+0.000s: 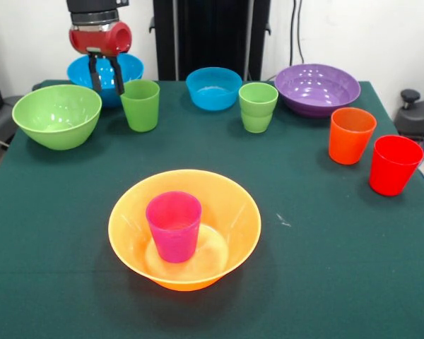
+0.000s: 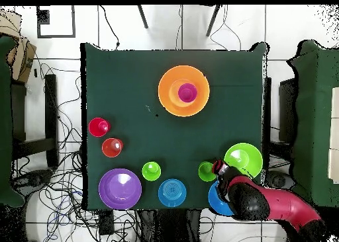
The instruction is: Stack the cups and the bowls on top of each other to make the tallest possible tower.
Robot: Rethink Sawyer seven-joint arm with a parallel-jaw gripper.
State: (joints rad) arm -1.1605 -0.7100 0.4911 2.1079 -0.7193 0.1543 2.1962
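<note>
Five bowls and five cups sit on my green table (image 1: 49, 233). From the left in the front view: lime green bowl (image 1: 56, 115), my gripper (image 1: 106, 76) with fingers apart before the large blue bowl (image 1: 129, 68), a lime green cup (image 1: 140, 104) at my three o'clock (just beside one fingertip), smaller blue bowl (image 1: 213, 87), second green cup (image 1: 257, 106), purple bowl (image 1: 316, 88), orange cup (image 1: 351, 135), red cup (image 1: 394, 164). At six o'clock the orange bowl (image 1: 184, 227) holds the pink cup (image 1: 174, 226), upright.
</note>
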